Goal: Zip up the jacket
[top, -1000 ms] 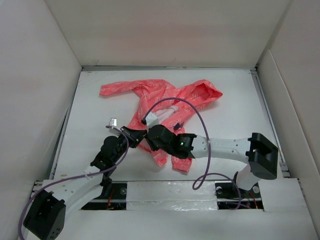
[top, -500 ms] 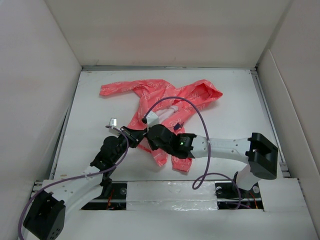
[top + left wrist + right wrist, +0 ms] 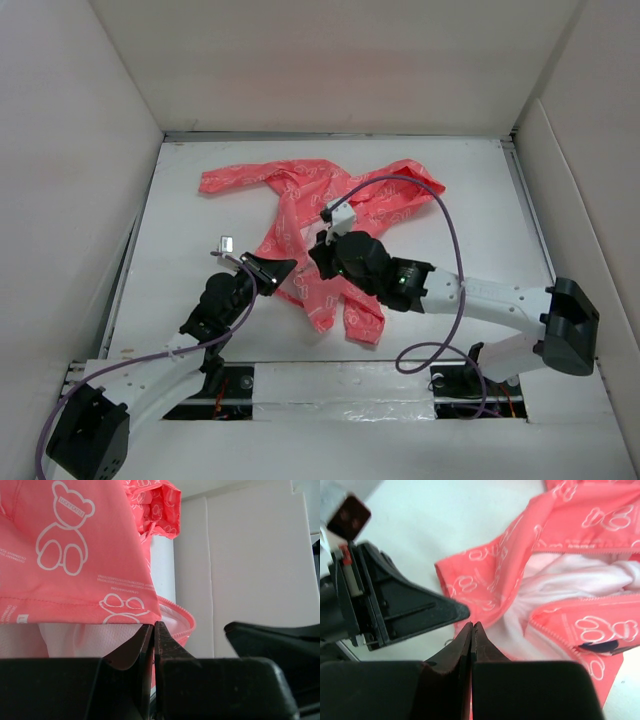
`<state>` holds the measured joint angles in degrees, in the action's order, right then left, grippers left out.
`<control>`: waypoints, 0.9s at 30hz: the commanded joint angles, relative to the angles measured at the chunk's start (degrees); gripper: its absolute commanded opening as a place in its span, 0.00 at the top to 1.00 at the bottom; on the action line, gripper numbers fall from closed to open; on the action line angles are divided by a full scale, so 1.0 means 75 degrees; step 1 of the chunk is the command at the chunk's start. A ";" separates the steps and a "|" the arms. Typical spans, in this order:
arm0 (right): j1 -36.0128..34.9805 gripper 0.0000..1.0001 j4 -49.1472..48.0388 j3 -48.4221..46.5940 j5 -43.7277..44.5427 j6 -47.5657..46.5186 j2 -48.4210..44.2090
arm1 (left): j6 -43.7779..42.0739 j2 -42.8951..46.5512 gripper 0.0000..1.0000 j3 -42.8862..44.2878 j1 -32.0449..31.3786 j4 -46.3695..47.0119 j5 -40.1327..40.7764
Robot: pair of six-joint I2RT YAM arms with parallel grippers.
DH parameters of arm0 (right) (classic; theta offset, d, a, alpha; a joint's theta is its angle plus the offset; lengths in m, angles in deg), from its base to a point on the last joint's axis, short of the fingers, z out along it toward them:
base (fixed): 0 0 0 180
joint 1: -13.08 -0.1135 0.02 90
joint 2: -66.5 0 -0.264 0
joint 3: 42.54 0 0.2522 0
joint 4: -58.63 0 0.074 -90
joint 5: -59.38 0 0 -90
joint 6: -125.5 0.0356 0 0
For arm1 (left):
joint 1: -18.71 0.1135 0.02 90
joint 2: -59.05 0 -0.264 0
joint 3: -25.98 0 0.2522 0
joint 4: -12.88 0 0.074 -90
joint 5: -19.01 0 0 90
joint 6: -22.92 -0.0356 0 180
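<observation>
- Jacket (image 3: pixel 300 190) hem pinched tight in left claw (image 3: pixel 154 625), probably anchoring fabric for zipping.
- Right claw (image 3: pixel 472 625) clenched above open front; hold on anything unclear.
- Zipper (image 3: pixel 551 630) undone, lining (image 3: pixel 555 580) showing.

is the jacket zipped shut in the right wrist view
No, the jacket gapes open at the front, with its white lining exposed between the two sides.

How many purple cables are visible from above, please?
2. The left cable runs along the left arm, from base to wrist. The right cable arches from the wrist of the right arm across the jacket, then loops down to its base. None appears hidden.
</observation>
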<state>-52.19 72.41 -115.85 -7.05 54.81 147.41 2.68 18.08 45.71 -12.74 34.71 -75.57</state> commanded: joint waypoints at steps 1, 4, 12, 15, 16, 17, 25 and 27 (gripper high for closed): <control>0.0394 1.00 -0.0974 0.0287 -0.0505 0.0027 -0.0416 | 0.0004 0.0131 1.00 -0.0106 -0.0038 0.0246 -0.0210; 0.0279 1.00 -0.0706 0.0113 -0.1091 -0.0325 -0.0253 | 0.0004 0.0142 1.00 -0.0082 -0.0038 0.0235 -0.0198; -0.1198 0.71 -0.0144 -0.0086 0.0499 -0.1696 0.0239 | -0.0020 0.0049 1.00 0.0023 -0.0038 0.0223 -0.0221; -0.1293 0.63 0.0793 -0.0660 0.1110 -0.1603 0.0661 | -0.0008 0.0072 1.00 0.0012 -0.0038 0.0235 -0.0233; -0.1293 0.61 0.0795 -0.0801 0.1204 -0.1602 0.0848 | -0.0008 0.0084 1.00 0.0012 -0.0038 0.0235 -0.0233; -0.1293 0.60 0.1306 -0.0895 0.1425 -0.1509 0.0919 | -0.0008 0.0095 1.00 0.0012 -0.0038 0.0246 -0.0222; -0.1445 0.56 0.1932 -0.1552 0.1872 -0.1567 0.1611 | -0.0020 0.0037 1.00 0.0047 -0.0038 0.0317 -0.0245; -0.1445 0.54 0.1944 -0.1599 0.1849 -0.1579 0.1646 | -0.0020 -0.0010 1.00 0.0035 -0.0038 0.0328 -0.0245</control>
<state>-62.42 85.45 -124.83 4.03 44.01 159.82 2.68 17.95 45.71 -12.74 34.60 -75.99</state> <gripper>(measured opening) 0.454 0.007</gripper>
